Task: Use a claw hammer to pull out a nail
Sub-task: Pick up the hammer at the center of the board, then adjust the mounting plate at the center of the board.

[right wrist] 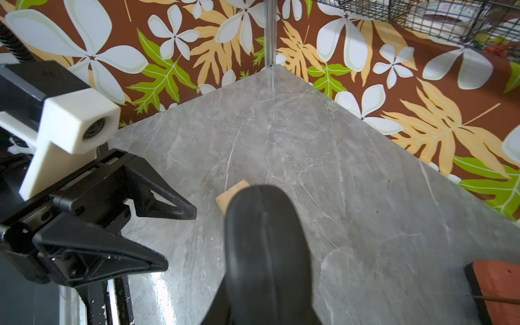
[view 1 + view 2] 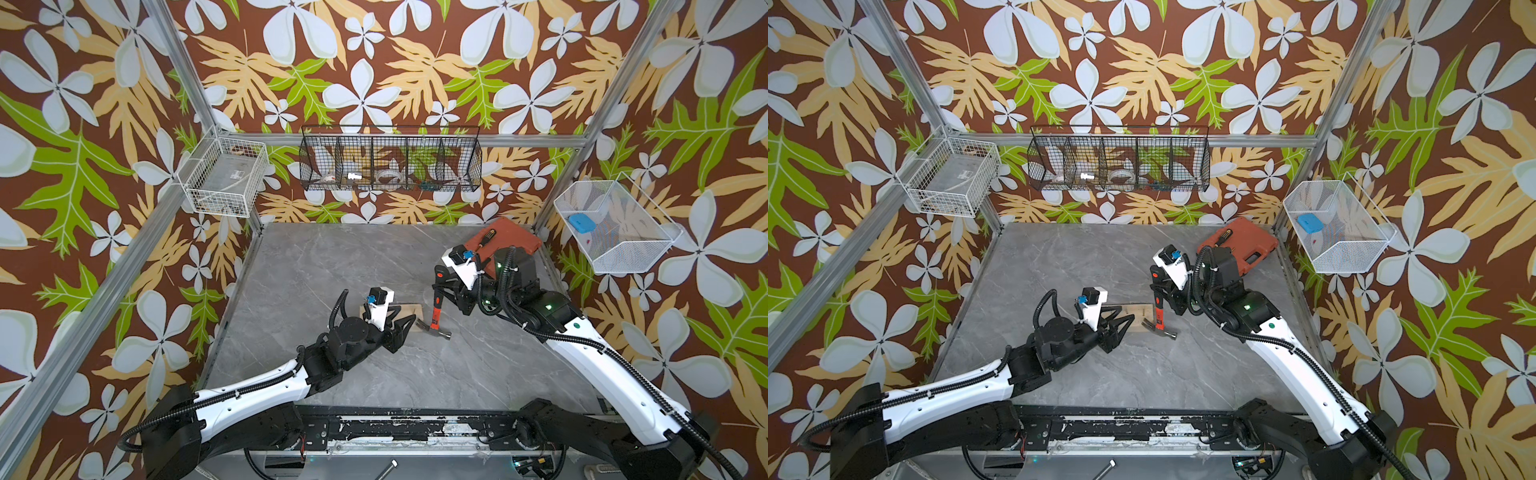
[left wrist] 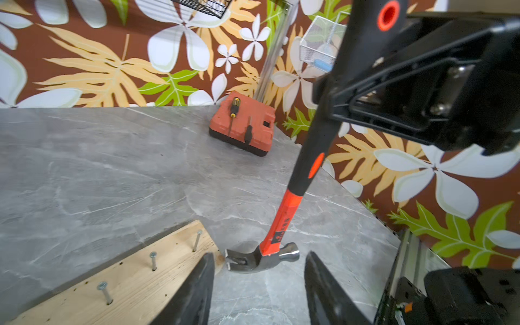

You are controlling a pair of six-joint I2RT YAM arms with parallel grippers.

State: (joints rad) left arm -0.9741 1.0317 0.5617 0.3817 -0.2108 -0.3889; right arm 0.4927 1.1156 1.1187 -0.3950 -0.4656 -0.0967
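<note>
Right end effector (image 2: 441, 287) gripping claw hammer (image 2: 435, 318), plank (image 2: 413, 311) partly hidden

Both top views sit high above the arm bases, looking steeply down on the whole tabletop (image 2: 332, 257) (near-identical framing, slight sideways offset). Left wrist view: low, close behind the left tool (image 3: 259, 256), facing out past its tips toward the right tool (image 3: 333, 95). Right wrist view: looks down over the claw hammer (image 1: 264, 247) butt, left tool alongside. The wrist views show opposite ends of the plank (image 3: 126, 281).
</note>
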